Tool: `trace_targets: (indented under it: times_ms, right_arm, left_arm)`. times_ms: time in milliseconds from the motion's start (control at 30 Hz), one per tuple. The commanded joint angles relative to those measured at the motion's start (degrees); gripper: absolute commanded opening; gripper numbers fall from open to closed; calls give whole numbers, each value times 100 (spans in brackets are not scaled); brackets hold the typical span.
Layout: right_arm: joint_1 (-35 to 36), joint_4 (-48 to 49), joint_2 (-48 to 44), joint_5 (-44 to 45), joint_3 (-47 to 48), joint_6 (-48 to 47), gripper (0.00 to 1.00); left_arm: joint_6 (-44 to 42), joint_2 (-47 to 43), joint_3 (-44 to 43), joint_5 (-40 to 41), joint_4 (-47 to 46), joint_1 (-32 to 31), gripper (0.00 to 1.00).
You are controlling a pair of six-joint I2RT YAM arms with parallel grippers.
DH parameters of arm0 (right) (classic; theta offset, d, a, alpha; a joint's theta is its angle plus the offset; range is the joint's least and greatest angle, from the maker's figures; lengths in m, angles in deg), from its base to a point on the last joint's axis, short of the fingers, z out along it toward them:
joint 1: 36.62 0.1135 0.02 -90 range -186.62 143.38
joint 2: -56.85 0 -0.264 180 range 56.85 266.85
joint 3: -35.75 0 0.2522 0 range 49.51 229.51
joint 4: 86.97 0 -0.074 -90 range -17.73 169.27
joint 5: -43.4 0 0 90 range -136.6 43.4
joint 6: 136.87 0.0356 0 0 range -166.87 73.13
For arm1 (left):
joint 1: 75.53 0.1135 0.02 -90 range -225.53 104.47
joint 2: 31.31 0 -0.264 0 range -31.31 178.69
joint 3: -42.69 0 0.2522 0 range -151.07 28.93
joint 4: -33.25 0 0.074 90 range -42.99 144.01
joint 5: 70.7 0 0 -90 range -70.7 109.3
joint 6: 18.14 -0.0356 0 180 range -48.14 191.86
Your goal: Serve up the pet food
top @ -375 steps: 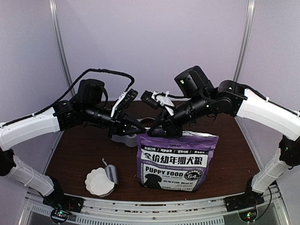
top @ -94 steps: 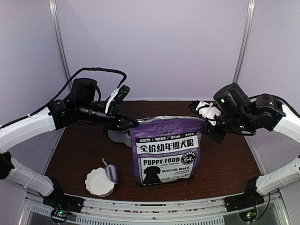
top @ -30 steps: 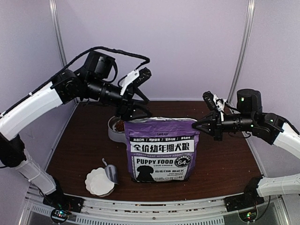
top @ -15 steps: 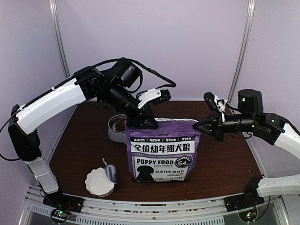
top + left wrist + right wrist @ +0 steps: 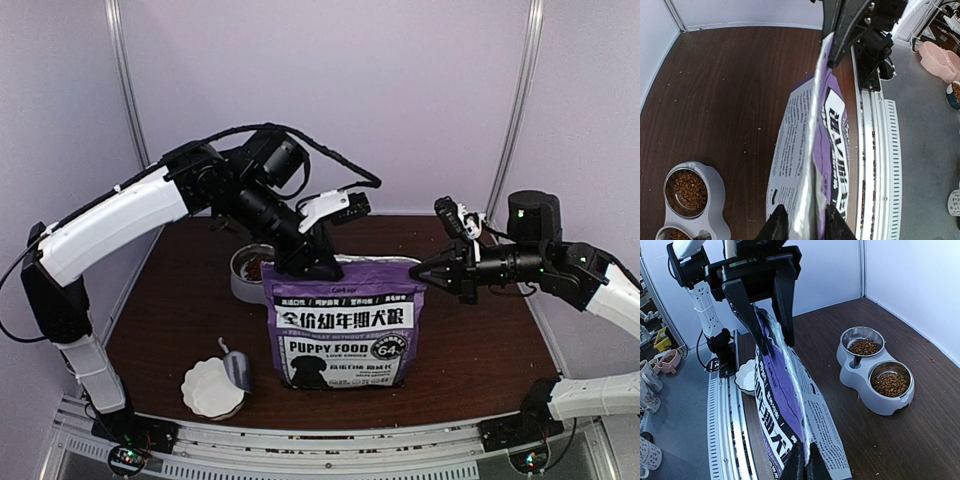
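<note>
Two heaps of pet food (image 5: 890, 384) are seen in the steel cups of a grey double feeder (image 5: 867, 399), which stands just behind the bag (image 5: 345, 330) on its left-arm side. More is presumably held inside the bag, though none can be seen there. The bag is stood upright, and its flattened top edge is pinched at one end. The left gripper (image 5: 805, 225) is partly open at the end nearer the feeder, and the right gripper (image 5: 804, 465) is closed tight on the far end.

The pellets are judged small, dry, hard and light. Loose, they would roll and scatter, and no single piece could sensibly be pinched. They are better moved in a container, so hold would be taken on the bag's soft, slick film at its top corners, or on the metal scoop (image 5: 238, 370) lying to the left of the bag.
</note>
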Motion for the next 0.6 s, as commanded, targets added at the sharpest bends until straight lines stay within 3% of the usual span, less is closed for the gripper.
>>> trace_targets:
  times_ms: [0, 133, 200, 433, 567]
  right_arm:
    - [178, 549, 49, -231, 27, 183, 0]
    - [238, 626, 75, -228, 16, 210, 0]
    - [239, 636, 60, -197, -5, 206, 0]
    - [237, 619, 22, -92, -80, 202, 0]
    - [246, 620, 29, -94, -90, 202, 0]
  left_arm:
    - [109, 305, -345, -266, -363, -92, 27]
    - [114, 500, -532, -405, -365, -150, 16]
    - [89, 526, -548, -451, -365, -172, 0]
    - [131, 511, -525, -565, -537, -183, 0]
    - [275, 565, -537, -788, -864, -196, 17]
